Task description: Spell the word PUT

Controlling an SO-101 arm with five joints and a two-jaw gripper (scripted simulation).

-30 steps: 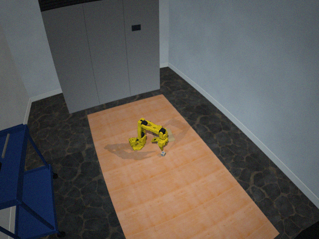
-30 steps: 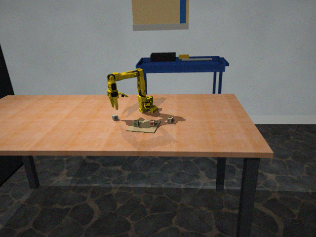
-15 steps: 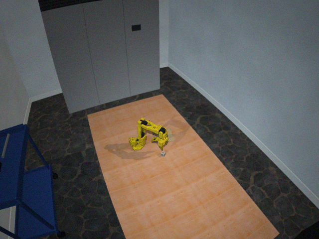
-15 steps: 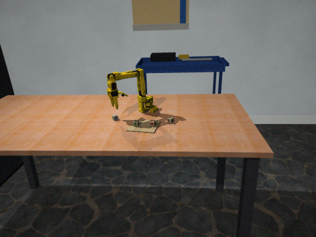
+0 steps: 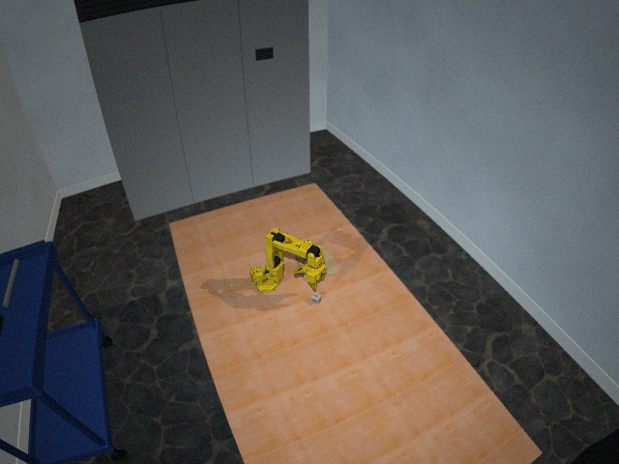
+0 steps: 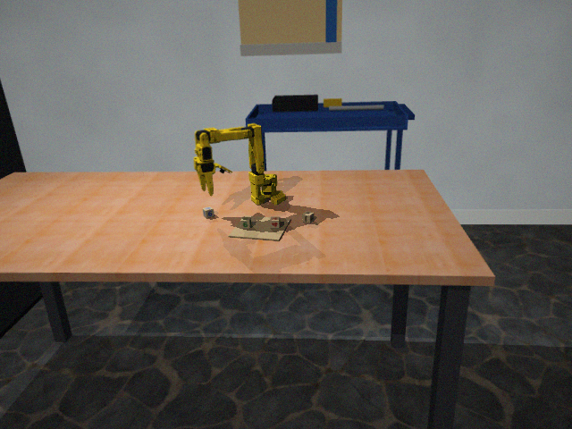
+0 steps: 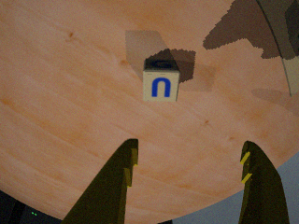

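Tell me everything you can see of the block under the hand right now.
The block is a small pale cube with blue letters. The face toward the wrist camera shows a blue arch like an upside-down U; a side face is dark in shadow, with a blue mark I cannot read. It sits flat on the wooden table, off the mat, to the mat's left in the exterior view. The open hand hangs above it; nothing else touches it.
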